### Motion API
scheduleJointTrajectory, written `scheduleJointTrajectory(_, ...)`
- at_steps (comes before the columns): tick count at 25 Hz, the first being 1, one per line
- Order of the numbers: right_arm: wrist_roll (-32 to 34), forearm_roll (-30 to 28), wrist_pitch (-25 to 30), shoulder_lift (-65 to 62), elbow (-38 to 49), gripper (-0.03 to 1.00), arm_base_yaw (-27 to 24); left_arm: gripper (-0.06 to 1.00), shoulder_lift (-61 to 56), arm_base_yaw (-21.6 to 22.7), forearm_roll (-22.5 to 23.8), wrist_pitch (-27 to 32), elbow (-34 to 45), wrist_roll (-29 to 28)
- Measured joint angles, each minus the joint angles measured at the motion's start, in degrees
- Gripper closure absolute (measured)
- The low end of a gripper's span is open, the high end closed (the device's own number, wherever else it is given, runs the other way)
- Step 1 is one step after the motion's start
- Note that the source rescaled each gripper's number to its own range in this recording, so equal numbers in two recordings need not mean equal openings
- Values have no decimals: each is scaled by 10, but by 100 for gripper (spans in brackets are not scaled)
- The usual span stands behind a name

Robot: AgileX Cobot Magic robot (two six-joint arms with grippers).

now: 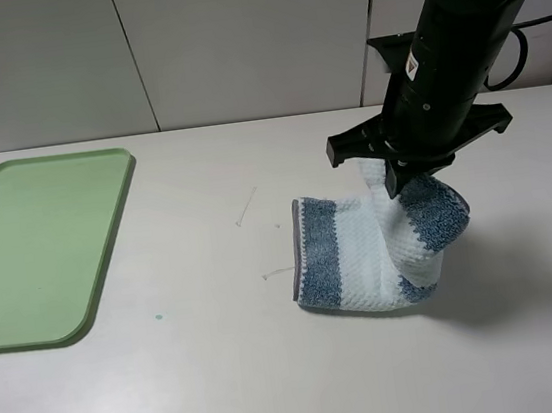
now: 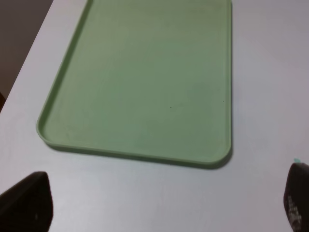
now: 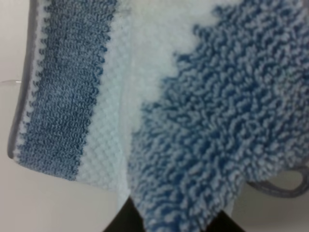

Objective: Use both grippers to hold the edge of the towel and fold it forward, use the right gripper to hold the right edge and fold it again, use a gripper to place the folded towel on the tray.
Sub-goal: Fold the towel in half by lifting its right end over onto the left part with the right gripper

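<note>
**Second fold under way, tray not yet used**

The right hand (image 1: 395,180) is closed on the right side of the towel (image 1: 362,251) and holds that side up off the surface (image 1: 226,374). The pinched cloth hangs from the jaws in a loose curl, showing its dark blue looped stripe. In the right wrist view the towel fills nearly the whole picture, right up against the hand.

The left part of the towel lies flat on the surface, right of centre. Its grey hem (image 1: 295,254) runs along the far left border. The cloth there looks doubled and compact, so the forward fold appears to be done. This looks like the second fold, caught partway: the right side is raised but not yet laid over the left.

The left hand (image 2: 159,205) is open, its fingertips spread wide, and holds nothing. It does not show in the high view. Its own camera looks down at the tray (image 1: 110,249).

The tray is green, sits at the left end of the surface, well apart from the towel, and has nothing on it. Still to do, as I judge it: lay the raised side down, then carry the folded towel across to the tray.
</note>
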Motion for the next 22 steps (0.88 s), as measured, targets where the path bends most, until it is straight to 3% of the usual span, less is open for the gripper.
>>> scheduleJointTrajectory(5, 0, -25, 22, -4, -17, 90, 0, -1, 0, 0, 0, 0, 0, 0)
scheduleJointTrajectory(16, 1, -104, 135, -23, -61, 90, 0, -1, 0, 0, 0, 0, 0, 0)
scheduleJointTrajectory(22, 1, -142, 156, -23, -62, 90, -3, -1, 0, 0, 0, 0, 0, 0)
